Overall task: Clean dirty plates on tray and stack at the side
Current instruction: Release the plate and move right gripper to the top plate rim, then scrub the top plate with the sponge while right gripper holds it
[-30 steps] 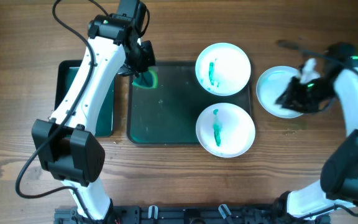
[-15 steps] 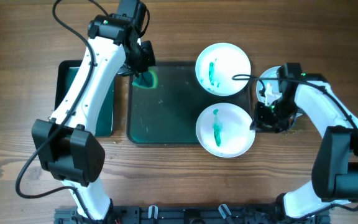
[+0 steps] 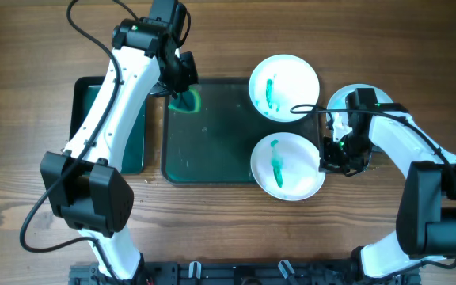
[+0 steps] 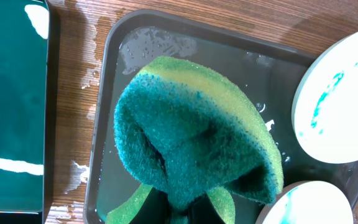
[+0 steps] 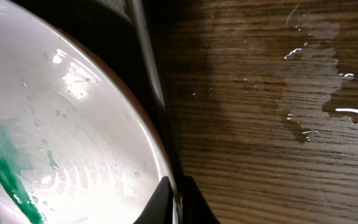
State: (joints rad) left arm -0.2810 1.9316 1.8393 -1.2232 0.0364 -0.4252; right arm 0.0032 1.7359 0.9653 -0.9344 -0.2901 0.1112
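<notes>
Dirty plate (image 3: pixel 287 165) at the tray's (image 3: pixel 212 146) near corner is rim-gripped by right jaws; left jaws clench a sponge (image 4: pixel 191 149).

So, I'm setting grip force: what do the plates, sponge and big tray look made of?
Plates: glossy white, glazed ceramic or melamine, sharp wet highlights. Sponge: soft porous foam, green scouring face over yellow, folded. Tray: smooth dark-green, likely plastic, moulded rounded corner.

Table (image 3: pixel 22 182): brown wood.
Water spots (image 5: pixel 312 106): little wet marks on the wood.
Small tray (image 3: pixel 85 107): dark green, on the left.
Sponge (image 4: pixel 191 143): green and yellow, squished.
</notes>
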